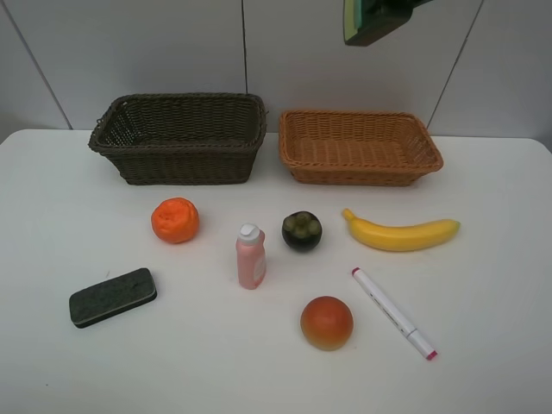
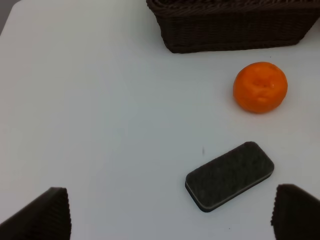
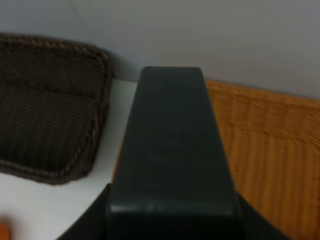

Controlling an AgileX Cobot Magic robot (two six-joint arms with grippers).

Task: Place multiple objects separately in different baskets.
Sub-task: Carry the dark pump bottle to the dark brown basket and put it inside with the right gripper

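My right gripper [image 3: 172,222] is shut on the dark green box-shaped thing, held high over the gap between the dark brown basket [image 1: 177,99] and the tan basket [image 1: 358,115]. In the high view only the held thing shows, at the top edge. The left gripper [image 2: 170,215] hangs open above the table, its fingers [image 2: 42,215] wide apart, with the dark eraser [image 2: 230,175] and the wrinkled orange [image 2: 260,87] ahead of it. Both baskets look empty.
On the white table lie the orange [image 1: 175,220], eraser [image 1: 113,297], pink bottle [image 1: 251,256] standing upright, mangosteen [image 1: 302,230], banana [image 1: 404,234], red-orange fruit [image 1: 327,323] and pink-tipped marker [image 1: 392,312]. The baskets stand side by side at the back by the wall.
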